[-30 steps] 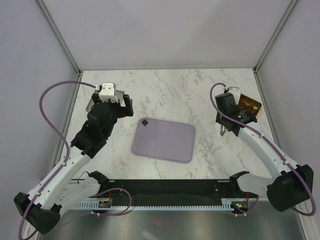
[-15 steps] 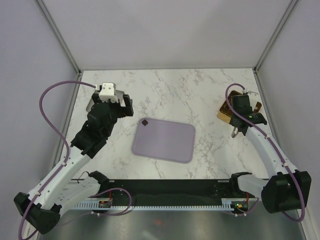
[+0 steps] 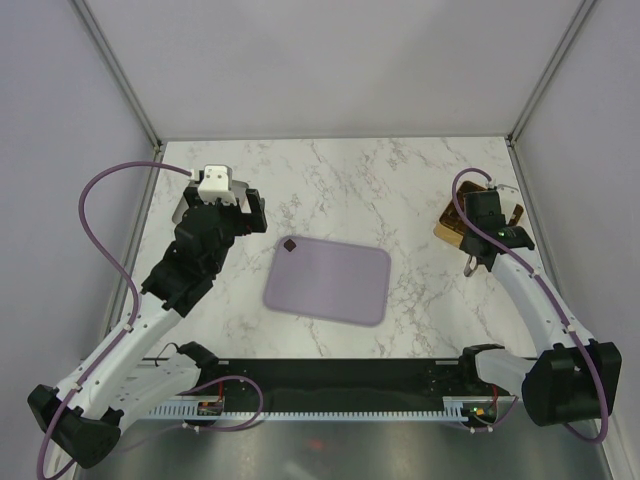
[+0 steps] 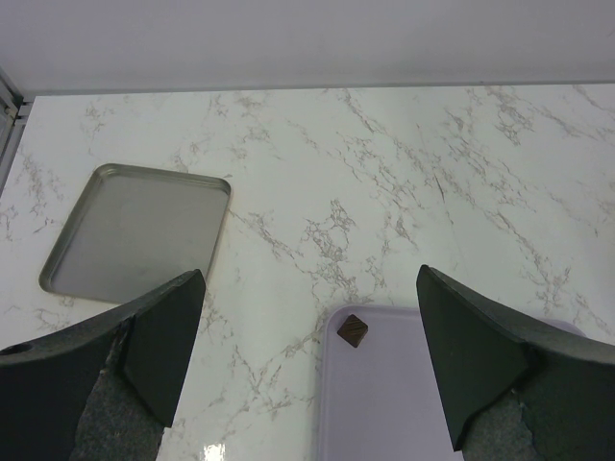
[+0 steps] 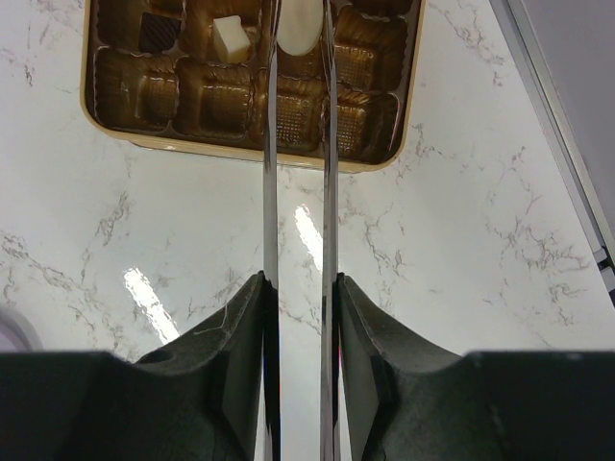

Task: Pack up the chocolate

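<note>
We are working over the bench [image 3: 340, 180], with the tray [image 3: 340, 290] lying mid-bench and the box [image 5: 240, 152] sitting at the right edge. Our left gripper [image 4: 309, 274] is hanging wide open and empty beside the tray. Our right gripper [image 5: 300, 280] is clamping the tongs [image 5: 268, 192], poising them over the box, seemingly to drop in the cream chocolate [image 5: 298, 29] between their tips. One dark chocolate [image 4: 353, 331] is waiting on the tray's corner.

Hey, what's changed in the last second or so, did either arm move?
The right gripper, shut on the metal tongs, swung outward to its right and now hangs over the gold box, a cream-white chocolate between the tong tips. The left gripper stayed open and still; the dark chocolate stayed on the lilac tray.
</note>
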